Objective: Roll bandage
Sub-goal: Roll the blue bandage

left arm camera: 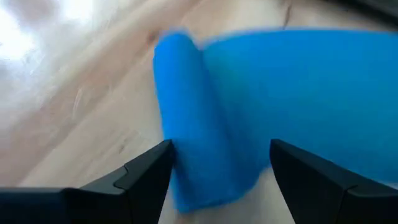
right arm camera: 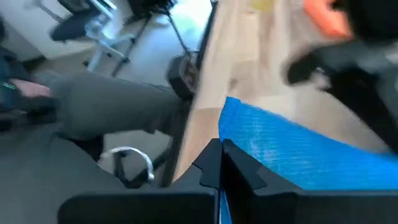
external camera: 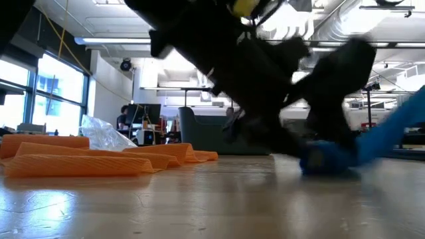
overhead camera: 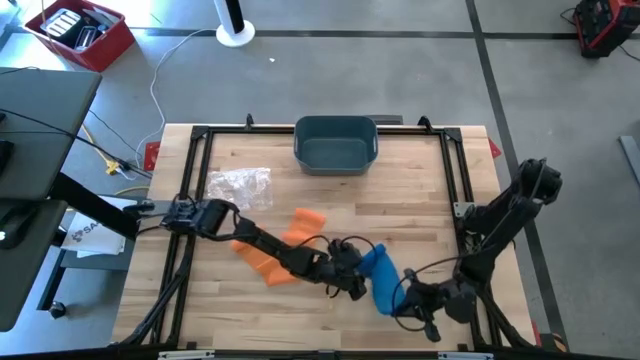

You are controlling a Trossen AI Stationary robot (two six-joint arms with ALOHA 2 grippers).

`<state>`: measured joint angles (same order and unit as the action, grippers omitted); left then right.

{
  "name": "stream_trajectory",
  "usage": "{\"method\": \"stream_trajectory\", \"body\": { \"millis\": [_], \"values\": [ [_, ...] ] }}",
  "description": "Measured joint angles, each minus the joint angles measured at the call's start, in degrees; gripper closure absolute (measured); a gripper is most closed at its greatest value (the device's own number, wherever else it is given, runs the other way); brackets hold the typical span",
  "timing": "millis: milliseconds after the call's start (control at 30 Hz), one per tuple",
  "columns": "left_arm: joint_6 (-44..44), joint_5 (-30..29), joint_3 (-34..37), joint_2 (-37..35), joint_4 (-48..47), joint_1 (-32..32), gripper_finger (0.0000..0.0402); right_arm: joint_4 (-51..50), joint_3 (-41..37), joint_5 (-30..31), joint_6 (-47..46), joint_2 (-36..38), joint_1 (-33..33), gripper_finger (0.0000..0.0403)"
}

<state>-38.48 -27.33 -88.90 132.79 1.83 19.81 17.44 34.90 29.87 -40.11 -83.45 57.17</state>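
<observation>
Where left jaws gape: bandage roll (left arm camera: 205,155) between.

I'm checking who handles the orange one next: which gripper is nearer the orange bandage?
Left. The left gripper sits open at the blue bandage's rolled end, just right of the orange bandage. The right gripper pinches the blue bandage's far end, farther away.

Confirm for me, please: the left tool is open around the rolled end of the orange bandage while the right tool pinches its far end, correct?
Not quite: the bandage is blue, as the left wrist view shows. The left tool is open around its rolled end, and the right tool pinches the far end.
</observation>
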Motion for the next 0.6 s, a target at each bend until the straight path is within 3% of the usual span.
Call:
{"method": "stream_trajectory", "body": {
  "millis": [267,600],
  "values": [
    [-3.28,-4.52,-2.5,0.02,-16.41,-2.73,0.0138,-0.84,5.33,-1.19,-0.56,-4.51,3.47,0.0403],
    [-3.43,-5.76,-2.45,-0.04,-21.68,-4.49,0.0138,-1.51,12.25,-3.21,-5.61,-12.79,6.93,0.0403]
  ]
}}
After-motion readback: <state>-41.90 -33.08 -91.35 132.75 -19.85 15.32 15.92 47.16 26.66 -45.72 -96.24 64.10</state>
